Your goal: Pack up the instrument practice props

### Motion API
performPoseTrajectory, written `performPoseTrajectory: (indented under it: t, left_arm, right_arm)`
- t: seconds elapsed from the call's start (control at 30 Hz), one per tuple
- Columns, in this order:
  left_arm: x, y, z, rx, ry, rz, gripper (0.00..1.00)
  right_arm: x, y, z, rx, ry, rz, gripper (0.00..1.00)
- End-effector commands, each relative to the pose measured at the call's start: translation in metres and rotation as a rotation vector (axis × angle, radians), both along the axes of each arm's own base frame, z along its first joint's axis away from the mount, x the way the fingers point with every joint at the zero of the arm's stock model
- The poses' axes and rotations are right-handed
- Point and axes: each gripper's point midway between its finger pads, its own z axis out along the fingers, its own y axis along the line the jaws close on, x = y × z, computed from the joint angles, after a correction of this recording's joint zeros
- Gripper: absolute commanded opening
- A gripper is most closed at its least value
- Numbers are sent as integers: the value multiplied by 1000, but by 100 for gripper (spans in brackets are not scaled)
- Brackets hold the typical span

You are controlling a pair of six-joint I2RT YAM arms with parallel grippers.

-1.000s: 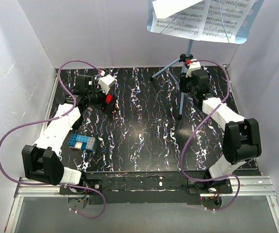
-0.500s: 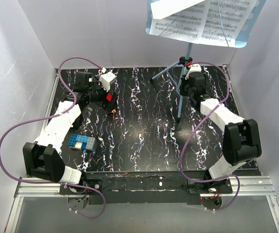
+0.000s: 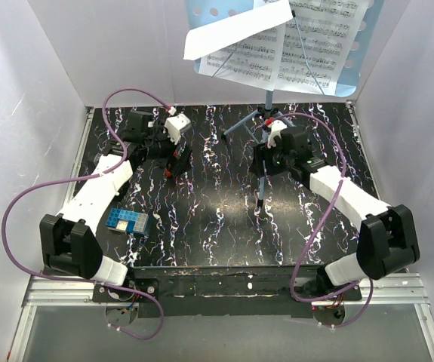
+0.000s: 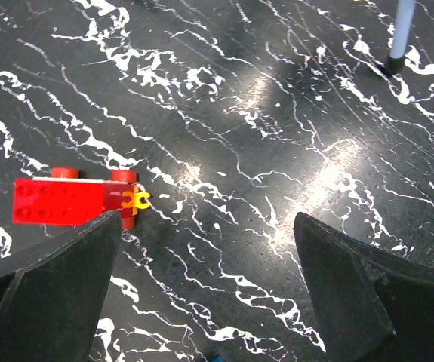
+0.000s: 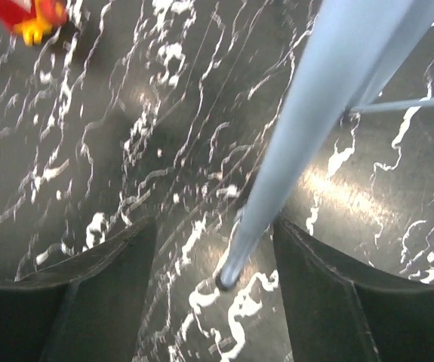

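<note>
I am reading only staves on the white printed sheet-music pages (image 3: 307, 38); the wording is too small. A leg of the light-blue perforated metal music stand (image 3: 361, 53) is standing inside my released right claw (image 5: 215, 241); my left claw (image 4: 205, 222) is gaping, empty.

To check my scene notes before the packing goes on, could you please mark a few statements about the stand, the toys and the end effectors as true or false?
1. The sheet music rests on the music stand. True.
2. The left end effector is shut on the red toy. False: it is open, and the toy lies beside one finger.
3. A stand leg runs between the right end effector's fingers. True.
4. The blue brick block lies by the right arm. False: it lies by the left arm.
</note>
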Motion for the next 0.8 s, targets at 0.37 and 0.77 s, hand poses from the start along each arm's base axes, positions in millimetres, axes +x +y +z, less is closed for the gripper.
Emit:
performPoseTrajectory:
  t: [0.37,0.77]
  left_arm:
    - [-8,-28,14,-53,-14,-115,98]
    - [-22,-30,25,-39,-55,-210,98]
  right_arm:
    - [-20,-75,22,-78,-234,392,71]
    - [103,-113,63,-241,-646,341,64]
